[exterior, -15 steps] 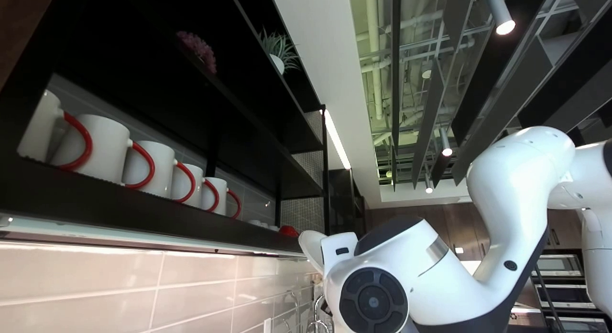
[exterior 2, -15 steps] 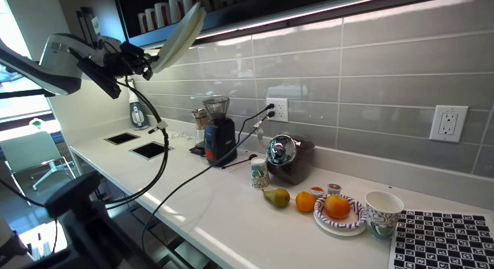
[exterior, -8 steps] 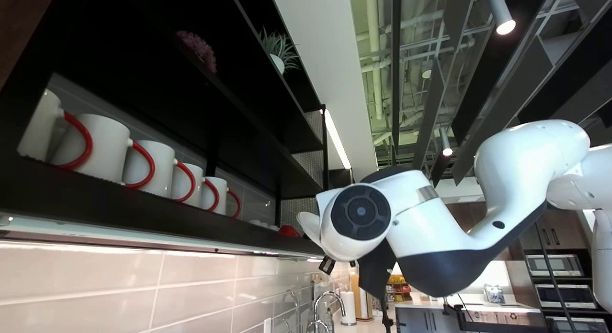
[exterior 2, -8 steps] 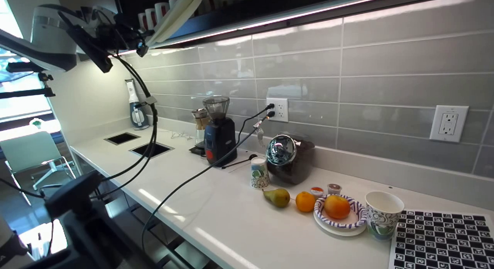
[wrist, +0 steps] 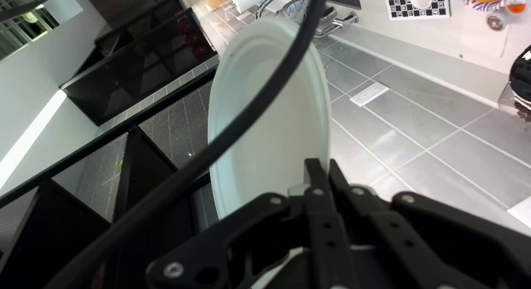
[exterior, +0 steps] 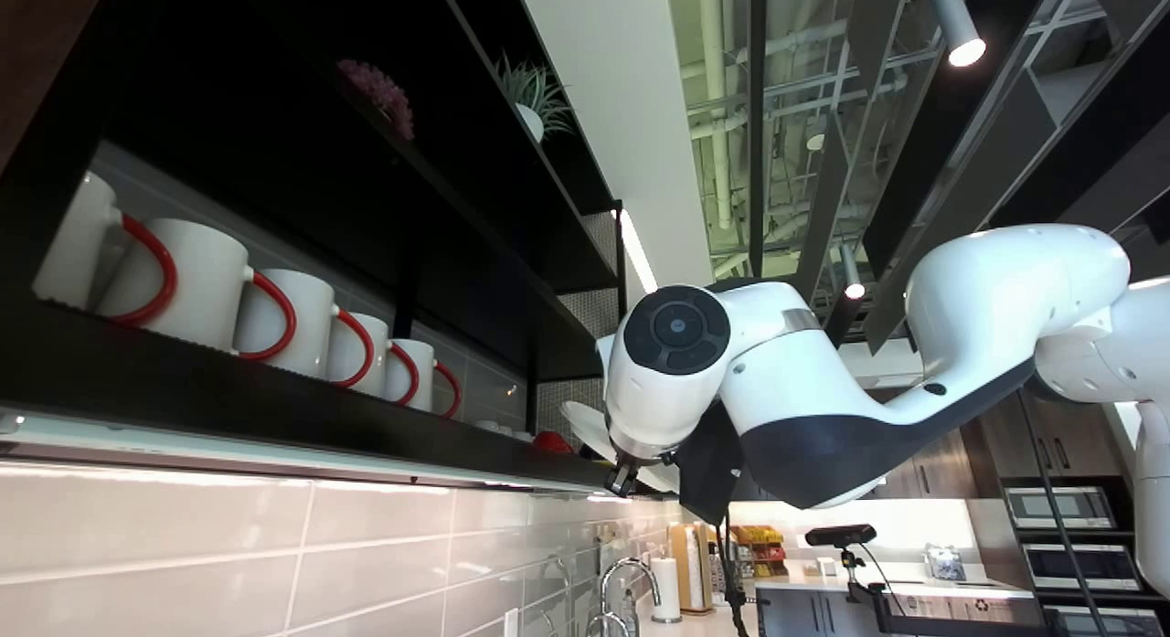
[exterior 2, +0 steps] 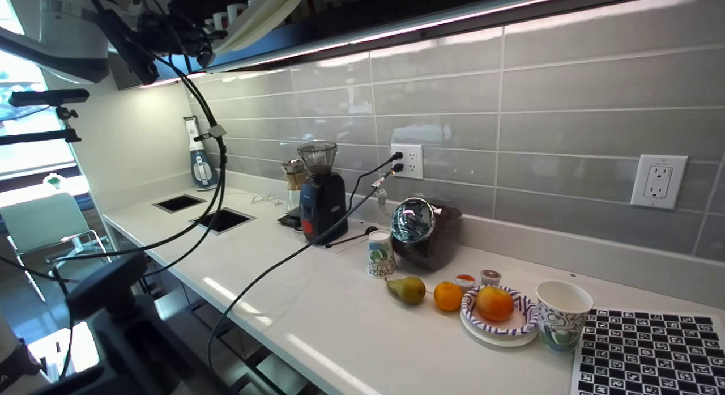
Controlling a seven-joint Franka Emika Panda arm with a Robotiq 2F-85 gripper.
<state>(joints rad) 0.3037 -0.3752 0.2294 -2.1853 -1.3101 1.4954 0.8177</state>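
Here's the grey tiled wall (exterior 2: 566, 89), stretching long in an exterior view, with the pale table (exterior 2: 340, 332) running along its foot and the black shelf (exterior: 302, 413) jutting out above. My white arm (exterior: 804, 372) reaches across at shelf height, well bent, and a cable (wrist: 261, 102) sweeps in a dark curve right through the wrist view.

Down on the table lies the checkered board (exterior 2: 651, 349), and farther along, the grinder (exterior 2: 324, 208) stands upright near the wall. Between those two sits the dark jar (exterior 2: 436, 247) with its chrome lid.

And look at the plate (wrist: 286, 135)! Pale, tilted steeply, it's up high over the table, its outline crossing the shelf's front edge in both exterior views; whether they touch, I can't tell. My claw (wrist: 323, 166) is drawn in narrow, pinching that plate by its rim.

On the shelf, mugs (exterior: 311, 322) line up in a row, red handles outward. Below, the tall cup (exterior 2: 562, 321) stands just beside the striped bowl (exterior 2: 527, 313), and in that bowl rests a fruit (exterior 2: 494, 303). Next along, the pear (exterior 2: 408, 290) lies near the orange (exterior 2: 448, 296), with two little pods (exterior 2: 465, 281) close behind.
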